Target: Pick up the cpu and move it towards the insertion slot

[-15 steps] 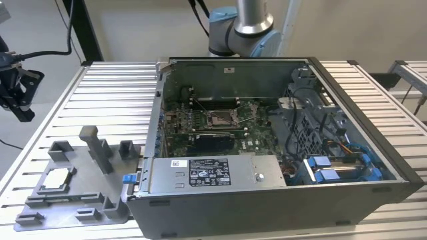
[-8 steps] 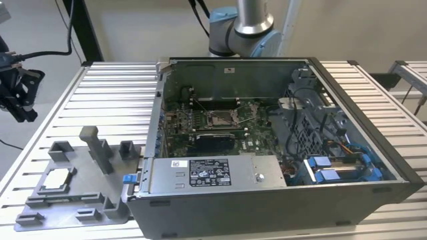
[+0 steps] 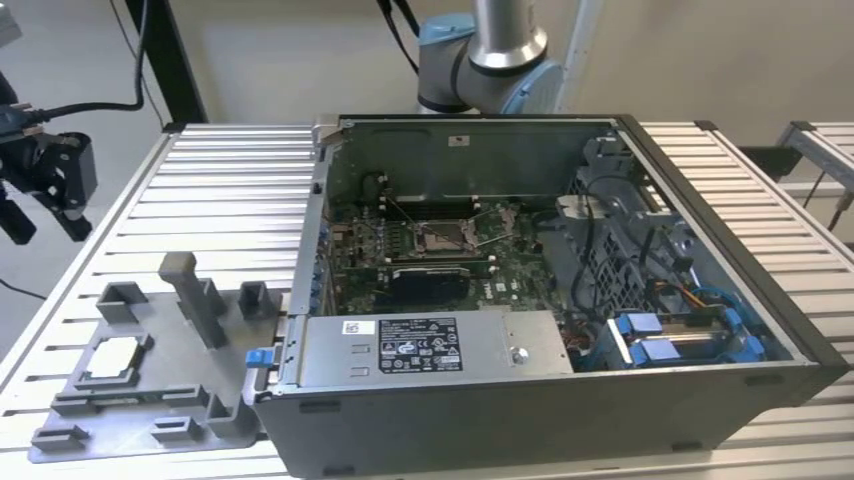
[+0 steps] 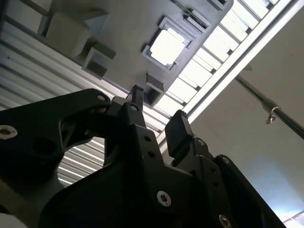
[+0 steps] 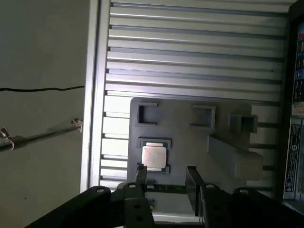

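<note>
The cpu (image 3: 114,357) is a pale silvery square lying flat in a recess of the grey fixture plate (image 3: 174,405), at the exterior view's left; both wrist views show it too (image 5: 154,156) (image 4: 167,46). My gripper (image 3: 44,222) hangs well above the table's far left edge, apart from the cpu. Its black fingers (image 5: 141,175) stand open with nothing between them, as seen in the first wrist view (image 5: 166,176) and the second wrist view (image 4: 159,114). The insertion slot (image 3: 441,238), a metal-framed square socket, sits on the green board inside the open case.
The open computer case (image 3: 747,300) takes up the middle and right of the slatted table (image 3: 227,190). A white-labelled metal box (image 3: 427,345) lies along its near side. Upright grey blocks (image 3: 200,300) rise from the fixture. The arm's base (image 3: 481,60) stands behind the case.
</note>
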### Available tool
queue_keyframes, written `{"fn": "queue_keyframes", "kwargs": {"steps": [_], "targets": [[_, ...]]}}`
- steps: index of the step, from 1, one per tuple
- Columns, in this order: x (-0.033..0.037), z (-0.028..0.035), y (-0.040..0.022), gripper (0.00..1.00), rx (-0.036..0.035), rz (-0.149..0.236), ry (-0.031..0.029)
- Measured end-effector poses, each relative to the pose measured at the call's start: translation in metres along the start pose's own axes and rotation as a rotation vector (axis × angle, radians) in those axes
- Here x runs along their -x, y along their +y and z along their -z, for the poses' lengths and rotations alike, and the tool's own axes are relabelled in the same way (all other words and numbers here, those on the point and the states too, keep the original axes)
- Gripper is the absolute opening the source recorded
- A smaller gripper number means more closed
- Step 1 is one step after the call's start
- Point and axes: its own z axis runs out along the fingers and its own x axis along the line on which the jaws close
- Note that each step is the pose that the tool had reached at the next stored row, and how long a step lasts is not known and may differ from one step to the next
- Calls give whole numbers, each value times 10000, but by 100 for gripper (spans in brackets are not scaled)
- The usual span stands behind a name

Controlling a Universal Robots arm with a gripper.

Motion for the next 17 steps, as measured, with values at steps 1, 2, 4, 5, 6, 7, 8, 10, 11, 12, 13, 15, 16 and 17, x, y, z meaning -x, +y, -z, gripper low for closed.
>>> {"fn": "queue_keyframes", "kwargs": {"steps": [1, 2, 4, 5, 6, 7, 8, 10, 11, 12, 13, 15, 16, 17], "targets": [[0, 0, 0, 100, 0, 0, 0], [0, 0, 0, 100, 0, 0, 0], [0, 0, 0, 100, 0, 0, 1], [0, 0, 0, 100, 0, 0, 1], [0, 0, 0, 100, 0, 0, 2], [0, 0, 0, 100, 0, 0, 2], [0, 0, 0, 100, 0, 0, 2], [0, 0, 0, 100, 0, 0, 3], [0, -1, 0, 100, 1, 0, 3], [0, -2, 0, 100, 0, 0, 3], [0, -3, 0, 100, 0, 0, 4], [1, -10, 0, 100, 0, 0, 3], [0, -17, 0, 100, 1, 0, 3], [0, -26, -1, 100, 1, 0, 1]]}}
